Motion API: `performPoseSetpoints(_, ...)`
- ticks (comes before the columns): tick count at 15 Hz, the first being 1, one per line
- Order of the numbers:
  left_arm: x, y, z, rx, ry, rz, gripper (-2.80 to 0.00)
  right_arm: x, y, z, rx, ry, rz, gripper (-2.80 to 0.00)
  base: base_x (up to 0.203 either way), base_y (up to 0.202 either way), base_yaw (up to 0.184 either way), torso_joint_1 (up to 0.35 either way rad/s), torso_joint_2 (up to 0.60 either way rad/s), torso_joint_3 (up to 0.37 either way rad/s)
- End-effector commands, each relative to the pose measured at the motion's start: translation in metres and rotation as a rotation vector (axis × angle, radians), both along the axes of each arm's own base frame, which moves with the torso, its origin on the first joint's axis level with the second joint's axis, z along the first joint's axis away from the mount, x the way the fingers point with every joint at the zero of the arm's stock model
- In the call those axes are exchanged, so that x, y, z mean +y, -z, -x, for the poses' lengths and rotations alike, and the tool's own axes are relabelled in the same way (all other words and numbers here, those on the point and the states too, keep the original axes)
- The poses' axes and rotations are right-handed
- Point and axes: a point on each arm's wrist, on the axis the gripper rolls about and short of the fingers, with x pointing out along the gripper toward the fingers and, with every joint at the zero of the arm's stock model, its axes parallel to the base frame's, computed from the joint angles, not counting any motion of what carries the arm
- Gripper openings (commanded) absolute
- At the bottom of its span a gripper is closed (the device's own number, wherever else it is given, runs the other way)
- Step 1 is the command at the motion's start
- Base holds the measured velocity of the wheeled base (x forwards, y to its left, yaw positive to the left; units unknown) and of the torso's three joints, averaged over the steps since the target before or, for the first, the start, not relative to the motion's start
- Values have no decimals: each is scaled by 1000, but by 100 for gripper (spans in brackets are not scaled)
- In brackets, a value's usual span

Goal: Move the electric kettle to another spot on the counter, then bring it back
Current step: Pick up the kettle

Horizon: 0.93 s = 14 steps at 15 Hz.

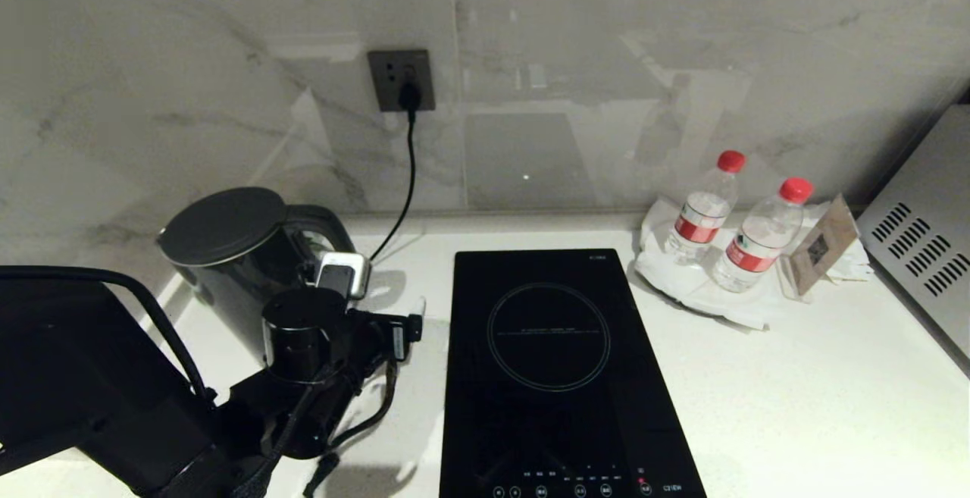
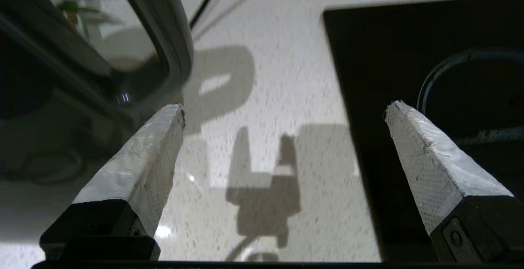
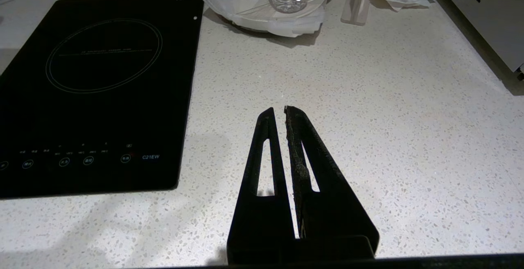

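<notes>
At the far left of the counter (image 1: 758, 377), close to the wall, stands the electric kettle (image 1: 227, 255). Its flat dark lid is shut, so you cannot see if there is water inside. Over on the right side, two clear water bottles (image 1: 701, 214) with red caps and red labels stand on a white plate (image 3: 262, 13) with crinkly white paper on it; both bottles are closed, and how full they are is hard to tell. The kettle is tall, round, black and shiny, and its loop handle (image 1: 322, 229) points toward the middle of the counter. A black cord (image 1: 405, 180) runs from a grey wall socket (image 1: 401, 79) down to the counter behind the kettle. The left gripper (image 2: 284, 111) is right beside the handle, with its two white-wrapped fingers (image 2: 147, 154) spread wide and nothing between them. One finger is just next to the handle, but I cannot tell if they touch. The big black arm hides the lower part of the kettle in the head view. The black glass hob (image 1: 557, 377) lies flat just to the right of the gripper. A small card stand (image 1: 822, 252) sits near the bottles, and a grey box with air slots (image 1: 921, 236) is at the far right. The right gripper (image 3: 280, 111) hangs over bare counter right of the hob, its black fingers pressed together and holding nothing.
</notes>
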Motion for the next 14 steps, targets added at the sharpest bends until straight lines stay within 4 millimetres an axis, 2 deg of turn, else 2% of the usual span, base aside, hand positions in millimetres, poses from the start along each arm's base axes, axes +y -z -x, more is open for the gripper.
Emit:
performPoseSetpoints(1, 2, -9, -6, -40, -18, 3, 0, 0, 0, 0, 1, 0, 0, -280, 0, 0, 0, 0, 0, 0)
performPoseSetpoints(4, 5, -17, -18, -74, -41, 2, 0, 0, 0, 0, 1, 0, 0, -280, 0, 0, 0, 0, 0, 0)
performPoseSetpoints(8, 15, -16, -35, -88, -85, -14, 0, 0, 0, 0, 0, 0, 0, -280, 0, 0, 0, 0, 0, 0)
performPoseSetpoints(14, 16, -27, -48, -119, -102, -10, 0, 0, 0, 0, 1, 0, 0, -280, 0, 0, 0, 0, 0, 0)
